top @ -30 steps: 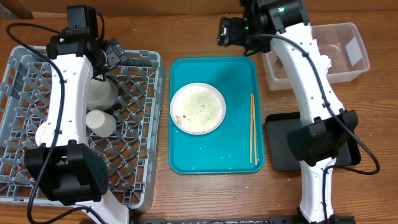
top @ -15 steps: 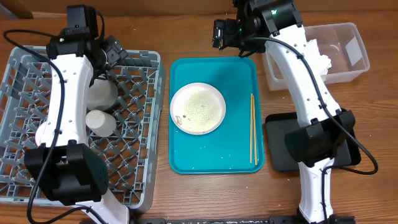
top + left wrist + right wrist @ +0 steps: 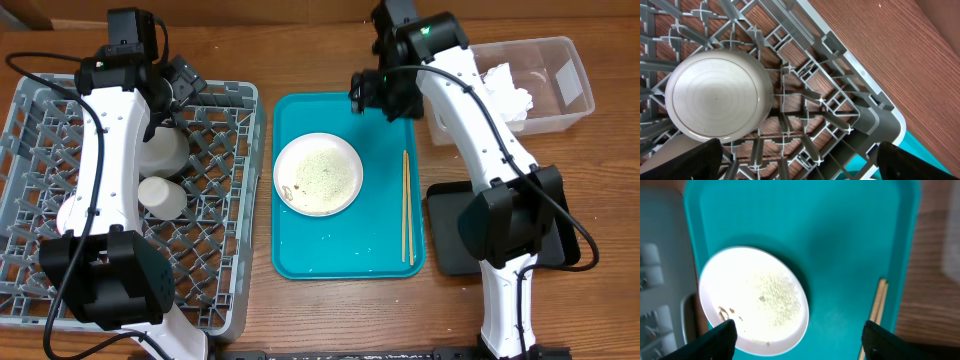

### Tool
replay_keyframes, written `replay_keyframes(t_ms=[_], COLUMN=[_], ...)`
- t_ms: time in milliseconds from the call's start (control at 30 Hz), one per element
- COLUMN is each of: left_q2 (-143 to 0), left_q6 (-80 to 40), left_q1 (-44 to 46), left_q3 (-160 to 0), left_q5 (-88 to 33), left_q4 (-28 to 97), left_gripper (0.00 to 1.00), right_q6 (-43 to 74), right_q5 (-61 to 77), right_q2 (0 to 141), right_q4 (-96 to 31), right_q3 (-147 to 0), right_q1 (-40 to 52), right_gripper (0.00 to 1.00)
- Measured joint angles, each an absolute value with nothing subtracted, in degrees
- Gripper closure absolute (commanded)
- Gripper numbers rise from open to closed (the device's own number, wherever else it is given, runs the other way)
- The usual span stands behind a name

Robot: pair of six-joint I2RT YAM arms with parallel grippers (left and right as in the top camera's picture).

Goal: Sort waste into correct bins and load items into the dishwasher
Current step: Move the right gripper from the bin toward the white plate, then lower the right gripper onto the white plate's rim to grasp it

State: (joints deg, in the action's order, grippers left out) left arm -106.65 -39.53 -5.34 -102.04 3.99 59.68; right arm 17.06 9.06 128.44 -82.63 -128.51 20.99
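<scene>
Left gripper (image 3: pixel 185 85) & right gripper (image 3: pixel 368 92) gape wide, nothing held — a sloppy pinch could tip the plate (image 3: pixel 296 150) & spill rice bits (image 3: pixel 325 172) on the tray (image 3: pixel 340 240).

A robotics lab bench staged as a dish-clearing station.
Two cabled white robot arms (image 3: pixel 98 160) stand at a wooden table (image 3: pixel 300 320), with a grey dish rack (image 3: pixel 215 215), teal tray (image 3: pixel 340 245), clear tub (image 3: pixel 560 118) and black tray (image 3: pixel 450 250) laid out across it.
</scene>
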Motion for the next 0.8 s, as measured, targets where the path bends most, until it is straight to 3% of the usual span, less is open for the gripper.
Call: replay_keyframes(t_ms=[133,400,467,500,567,700,800], left_q2=[-106.65,-106.67,-106.67,-106.67,-106.67,-106.67,-106.67], left_q6=[-39.59,-36.99,-35.99,-35.73,-35.38,-35.51,-35.83], left_q1=[-5.34,-5.23,-5.21,-5.17,-4.89,-4.86,-4.86], left_q3=[-102.06,-102.06,-102.06,-102.06,-102.06,-102.06,-102.06], left_q5=[3.60,-6.57,-7.46,-7.40,-6.87,-5.21,-3.92], left_q4=[59.68,58.54,58.33,58.15,58.08,58.02,58.00], left_gripper=[0.00,0.00,0.00,0.00,0.00,0.00,0.00], right_q6=[15.84,16.27,15.92,15.51,15.03,14.98,14.79], right_q5=[11.42,13.17,13.58,14.06,15.53,18.90,18.74], right_q2=[128.66,128.77,128.77,128.77,128.75,128.75,128.77], right_q4=[-81.03,-78.50,-78.78,-78.91,-79.07,-79.64,-79.64], right_q3=[-125.86,-127.46,-129.05,-129.75,-130.21,-130.21,-129.91], right_q1=[21.34,22.39,22.39,22.39,22.39,22.68,23.90], right_gripper=[0.00,0.00,0.06,0.16,0.22,0.23,0.30])
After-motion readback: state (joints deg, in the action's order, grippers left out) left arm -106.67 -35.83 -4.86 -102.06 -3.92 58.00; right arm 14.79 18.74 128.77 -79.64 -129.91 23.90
